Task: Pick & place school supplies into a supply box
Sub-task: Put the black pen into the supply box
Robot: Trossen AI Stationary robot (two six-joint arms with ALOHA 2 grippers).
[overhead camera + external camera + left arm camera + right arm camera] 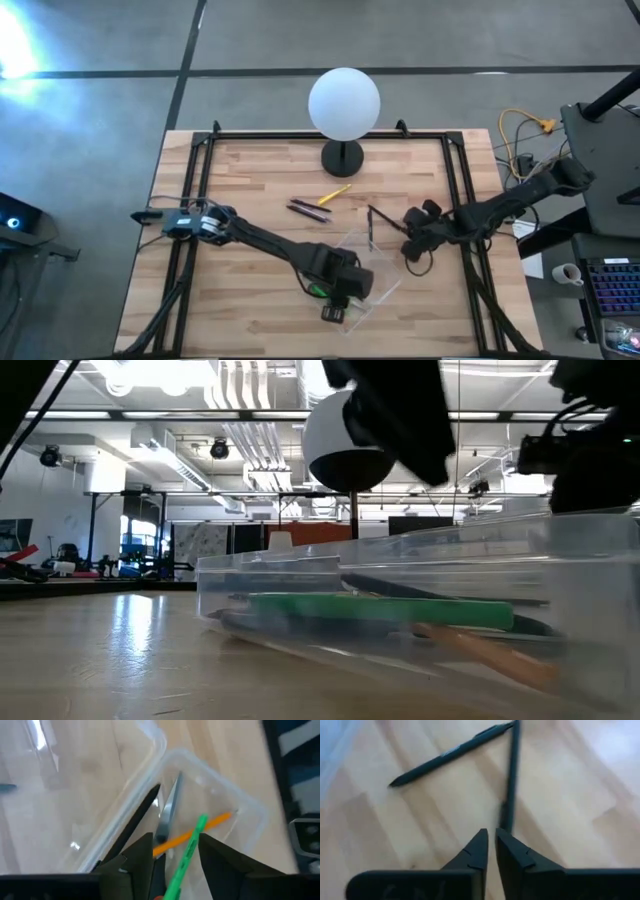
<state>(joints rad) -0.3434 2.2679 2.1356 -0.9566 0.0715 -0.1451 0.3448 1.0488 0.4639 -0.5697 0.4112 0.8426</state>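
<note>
— Left gripper hangs over the supply box, fingers apart, the green marker lying loose between them with the pencil and scissors inside.

— And the right gripper?

— Nearly shut, empty, above two dark pens beside the box. Descending so narrow, it may just nudge a pen away.
</note>
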